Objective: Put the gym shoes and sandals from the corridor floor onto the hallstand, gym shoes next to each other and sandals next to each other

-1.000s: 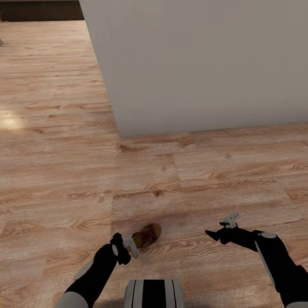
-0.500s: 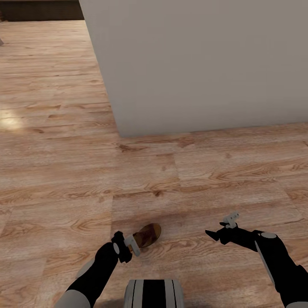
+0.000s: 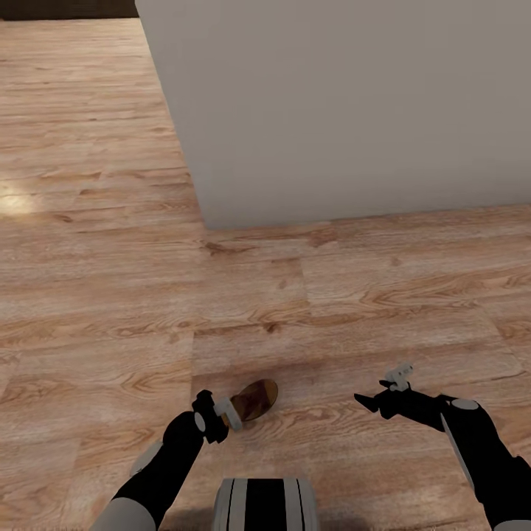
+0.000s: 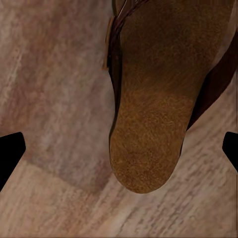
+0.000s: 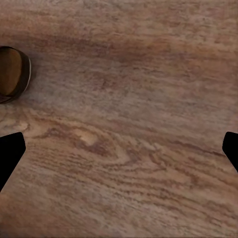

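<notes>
One dark brown sandal (image 3: 254, 398) with a tan footbed lies on the wood-plank corridor floor (image 3: 110, 295), just ahead of my trunk. My left gripper (image 3: 233, 414) hovers at its near end, open. In the left wrist view the sandal (image 4: 148, 124) sits between the two widely spread black fingertips (image 4: 10, 153), touching neither. My right gripper (image 3: 382, 395) hangs open over bare floor to the sandal's right. In the right wrist view the sandal's rounded edge (image 5: 12, 74) shows off to one side, and the fingertips (image 5: 10, 153) are far apart with nothing between them.
A plain grey wall (image 3: 332, 110) rises ahead, its corner (image 3: 203, 221) meeting the floor just left of centre. Open floor runs past the corner on the left and between the wall and my arms.
The head view has shifted slightly, so the whole picture sits a little higher. My left gripper has edged closer to the sandal's near end. The right arm has kept still.
</notes>
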